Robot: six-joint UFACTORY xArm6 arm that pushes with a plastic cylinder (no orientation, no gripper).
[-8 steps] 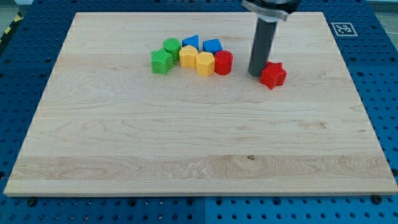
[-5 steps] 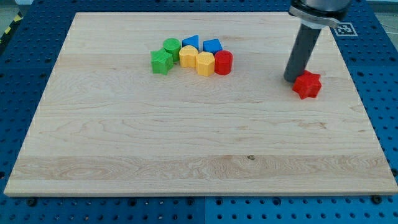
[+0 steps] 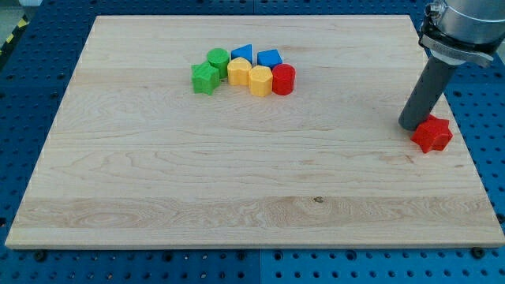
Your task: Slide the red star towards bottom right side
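Note:
The red star [image 3: 432,134] lies on the wooden board [image 3: 237,173] near the view's right edge, a little below mid-height. My tip [image 3: 411,126] touches the star's upper left side. The dark rod rises from there toward the view's top right.
A cluster of blocks sits at the view's upper middle: a green star [image 3: 205,78], a green cylinder [image 3: 218,58], two yellow blocks [image 3: 239,71] [image 3: 259,80], two blue blocks [image 3: 243,54] [image 3: 269,57] and a red cylinder [image 3: 283,80]. The board's right edge [image 3: 458,134] is close to the star.
My tip has pushed the red star to the view's right and downward, from beside the cluster's right to near the board's right edge. The cluster has not moved.

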